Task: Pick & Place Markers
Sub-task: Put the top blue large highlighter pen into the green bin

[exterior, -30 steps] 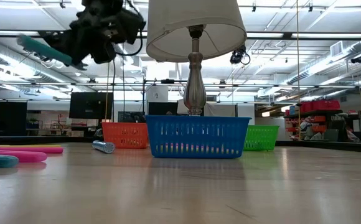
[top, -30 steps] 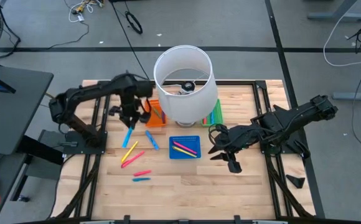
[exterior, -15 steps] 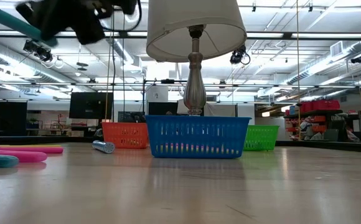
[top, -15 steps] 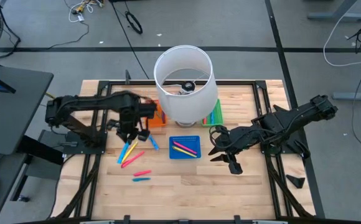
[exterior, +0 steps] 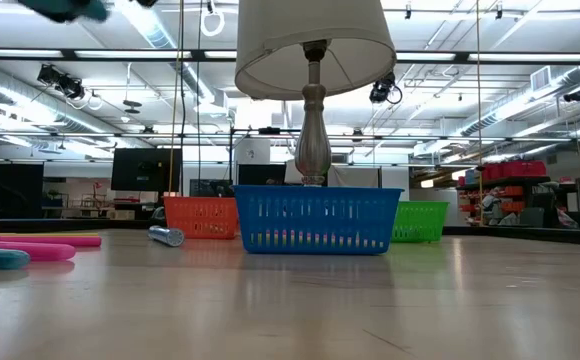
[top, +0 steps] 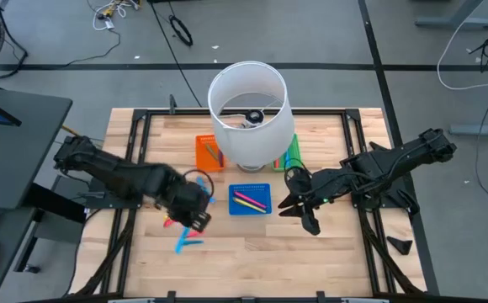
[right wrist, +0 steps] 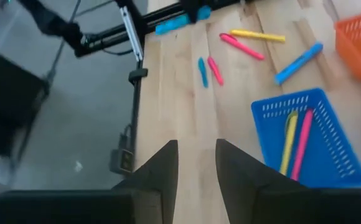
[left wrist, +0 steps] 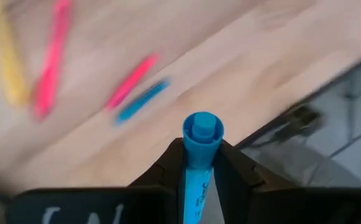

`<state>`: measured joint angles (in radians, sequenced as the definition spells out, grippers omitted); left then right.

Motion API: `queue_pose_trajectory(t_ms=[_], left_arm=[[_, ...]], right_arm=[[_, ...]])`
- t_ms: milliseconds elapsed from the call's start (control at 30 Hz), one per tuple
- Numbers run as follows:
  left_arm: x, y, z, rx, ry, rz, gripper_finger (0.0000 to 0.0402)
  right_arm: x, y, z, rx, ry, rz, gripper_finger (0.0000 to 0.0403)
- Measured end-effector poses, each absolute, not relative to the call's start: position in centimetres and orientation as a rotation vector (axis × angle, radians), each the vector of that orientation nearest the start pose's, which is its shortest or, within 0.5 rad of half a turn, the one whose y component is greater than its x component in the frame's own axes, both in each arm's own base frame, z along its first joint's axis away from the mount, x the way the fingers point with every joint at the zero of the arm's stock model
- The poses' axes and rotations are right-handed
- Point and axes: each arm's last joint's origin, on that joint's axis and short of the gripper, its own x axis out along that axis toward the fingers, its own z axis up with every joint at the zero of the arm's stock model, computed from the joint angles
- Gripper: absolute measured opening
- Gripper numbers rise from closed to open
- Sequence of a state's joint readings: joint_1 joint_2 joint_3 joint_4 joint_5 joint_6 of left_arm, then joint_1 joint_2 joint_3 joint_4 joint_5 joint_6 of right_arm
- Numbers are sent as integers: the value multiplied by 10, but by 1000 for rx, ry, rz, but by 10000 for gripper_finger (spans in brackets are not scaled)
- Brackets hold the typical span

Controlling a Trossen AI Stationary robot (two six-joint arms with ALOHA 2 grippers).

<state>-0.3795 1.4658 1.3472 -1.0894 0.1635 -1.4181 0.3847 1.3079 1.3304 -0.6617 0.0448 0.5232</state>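
Observation:
My left gripper point(top: 195, 215) hangs above the loose markers on the table's left half, shut on a blue marker point(left wrist: 199, 149). That marker also shows in the right wrist view point(right wrist: 171, 25). Below it lie a short pink marker point(left wrist: 131, 81) and a short blue marker point(left wrist: 142, 101) side by side, flat on the wood. A yellow marker point(right wrist: 258, 35), a second pink marker point(right wrist: 241, 45) and a longer blue marker point(right wrist: 299, 62) lie farther back. My right gripper point(top: 299, 217) hovers open to the right of the blue tray point(top: 249, 200), with nothing between its fingers. My left gripper pinches the blue marker's barrel point(left wrist: 196, 180) between its two fingers. The marker lies across the fingers and its round end point(left wrist: 202, 127) sticks out past the fingertips. The fingers slant steeply down, and the marker is lifted clear of the table.
A lamp with a white shade point(top: 248, 114) stands at the table's middle back. An orange tray point(top: 209, 151) sits to its left and a green tray point(top: 290, 156) to its right. The blue tray holds a yellow marker point(right wrist: 287, 140) and a pink marker point(right wrist: 304, 143). Bare wood lies toward the near edge.
My left gripper has swung with the blue marker from beside the orange tray toward the table's near edge. It now hangs over the loose markers and has rolled on the way. My right gripper has rolled a little in place.

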Motion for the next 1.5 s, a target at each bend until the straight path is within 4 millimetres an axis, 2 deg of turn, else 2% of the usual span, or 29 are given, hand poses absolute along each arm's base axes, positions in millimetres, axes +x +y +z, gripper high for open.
queue_pose_trajectory(t_ms=[133, 333, 533, 700, 833, 1033, 1167, 1333, 1500], left_arm=[[260, -135, 314, -987, 1025, 393, 63], [257, -170, 330, -831, 630, 318, 63], [250, -192, 345, -670, 364, 297, 63], [254, -202, 355, -549, 234, 264, 63], [265, -202, 362, -475, 166, 226, 63], [287, -180, 367, -449, 140, 194, 63], [302, -159, 368, -418, 150, 173, 63], [316, -135, 370, -408, 158, 116, 63], [323, -123, 373, -345, 150, 56, 63]], right_arm=[[252, 104, 366, 453, 706, 132, 110], [248, 117, 368, 431, 665, 116, 110], [248, 134, 363, 437, 516, 60, 112], [251, 147, 355, 455, 355, 66, 148], [252, 151, 349, 462, 286, 86, 193], [253, 149, 349, 383, 277, 93, 235], [254, 148, 349, 282, 267, 101, 237], [259, 138, 349, 255, 254, 39, 230], [265, 127, 350, 263, 226, -46, 228]])
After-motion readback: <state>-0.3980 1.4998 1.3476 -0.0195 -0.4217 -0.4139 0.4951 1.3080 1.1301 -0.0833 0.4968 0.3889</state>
